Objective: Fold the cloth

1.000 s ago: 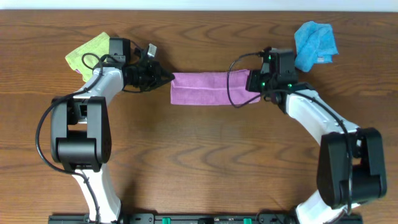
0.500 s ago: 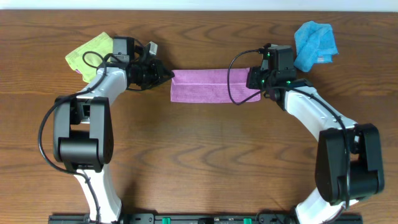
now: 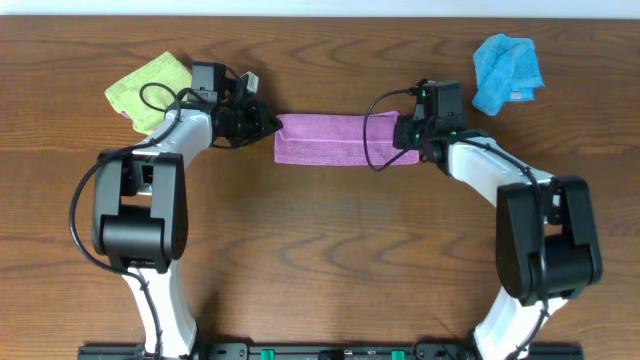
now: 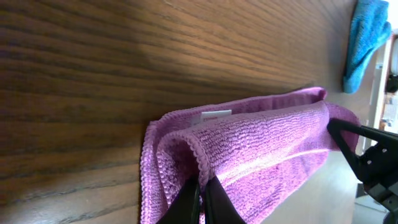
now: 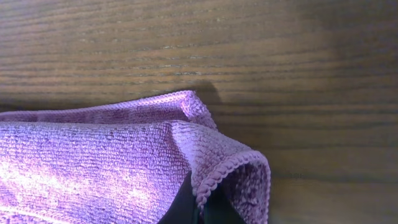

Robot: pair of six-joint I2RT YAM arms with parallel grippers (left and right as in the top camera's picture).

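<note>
On table [image 3: 320, 250], toward 12 o'clock of centre, purple cloth [image 3: 335, 140] lying folded into a long narrow strip running 9 to 3 o'clock. Layers not quite flush along the 6 o'clock edge.

At strip's 9 o'clock end, left gripper [image 3: 268, 126] pinched narrow on the hem. In left wrist view, fingertips [image 4: 188, 202] tight together on a rolled edge of cloth, white tag [image 4: 215, 116] showing just beyond on the layer underneath.

At the 3 o'clock end, right gripper [image 3: 405, 133] clamped on that corner. In right wrist view, dark fingers [image 5: 183, 208] closed under a raised loop of hem, wood grain beyond.

Crumpled green cloth [image 3: 148, 88] at 10 o'clock of left gripper, well apart from the strip. Bunched blue cloth [image 3: 507, 68] at 2 o'clock of right gripper, also apart from the strip.
</note>
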